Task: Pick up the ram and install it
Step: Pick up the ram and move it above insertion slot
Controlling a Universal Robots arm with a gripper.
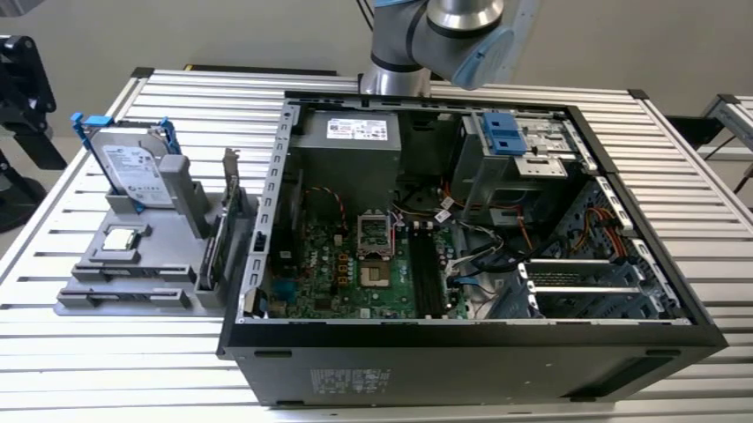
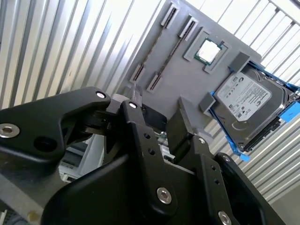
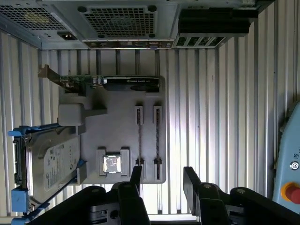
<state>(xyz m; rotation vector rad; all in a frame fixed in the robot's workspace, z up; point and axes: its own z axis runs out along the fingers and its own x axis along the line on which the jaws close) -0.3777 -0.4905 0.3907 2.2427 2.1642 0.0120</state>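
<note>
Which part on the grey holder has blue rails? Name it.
The hard drive, with blue rails along its sides; the CPU chip is a small flat silver square, and the expansion card bears a metal bracket.

I count one gripper (image 3: 162,172), one hard drive (image 3: 51,164), one CPU chip (image 3: 112,164), one expansion card (image 3: 126,83), two narrow stick slots (image 3: 157,140), one computer case (image 1: 471,339).

First wrist view: the ram (image 3: 139,138), edge-on in its slot on the grey holder (image 3: 108,133), reads as a thin line, and its label cannot be told. The computer case (image 3: 126,23) and the gripper (image 3: 162,170) are cut by picture edges. Second wrist view: the gripper body hides one corner of the holder. Exterior view: the arm (image 1: 436,35) is cropped above.
</note>
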